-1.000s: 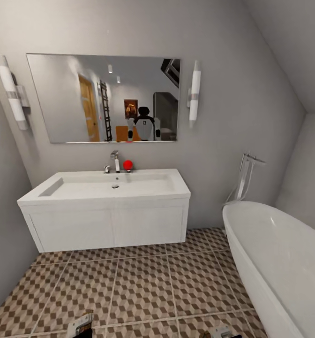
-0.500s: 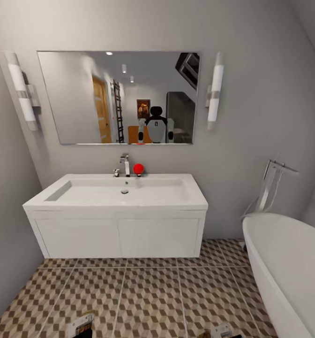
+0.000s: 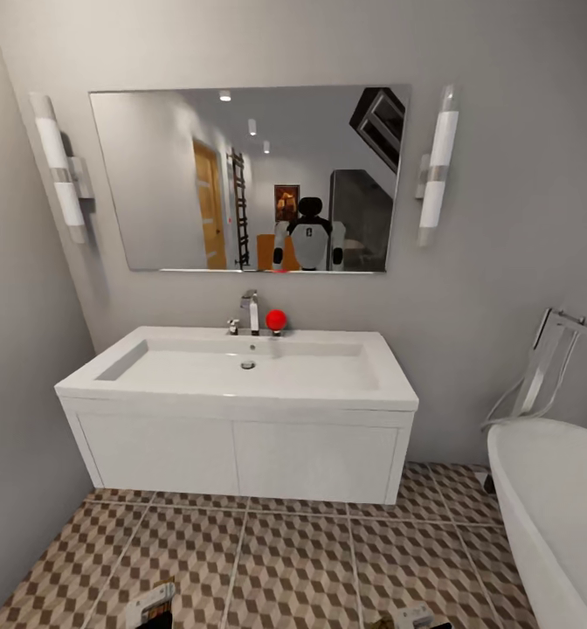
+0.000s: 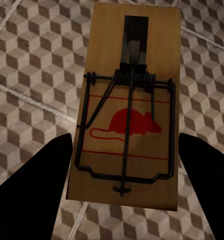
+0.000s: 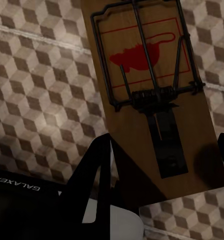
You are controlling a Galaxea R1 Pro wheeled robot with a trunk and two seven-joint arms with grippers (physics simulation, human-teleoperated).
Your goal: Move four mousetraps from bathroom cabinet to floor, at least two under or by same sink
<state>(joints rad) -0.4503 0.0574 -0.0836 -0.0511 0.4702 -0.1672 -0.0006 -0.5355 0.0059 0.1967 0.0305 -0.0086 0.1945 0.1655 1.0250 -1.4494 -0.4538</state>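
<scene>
ahead: white sink [image 3: 241, 371] on a white vanity, mirror [image 3: 254, 179] above, bathtub [image 3: 551, 511] to the right
left hand [image 4: 124, 192]: clamps a mousetrap [image 4: 128, 107] over the bathroom floor [image 3: 293, 568]
right hand [image 5: 164, 172]: grips a second mousetrap [image 5: 154, 95]
open room: bare tiles before the vanity

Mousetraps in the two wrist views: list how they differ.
The left gripper's mousetrap sits square between dark fingers, red mouse below its spring coil. The right gripper's mousetrap lies tilted, mouse above its coil, one finger beside it. Both are wooden boards with black wire and a red mouse print, over the cube-patterned bathroom floor.
</scene>
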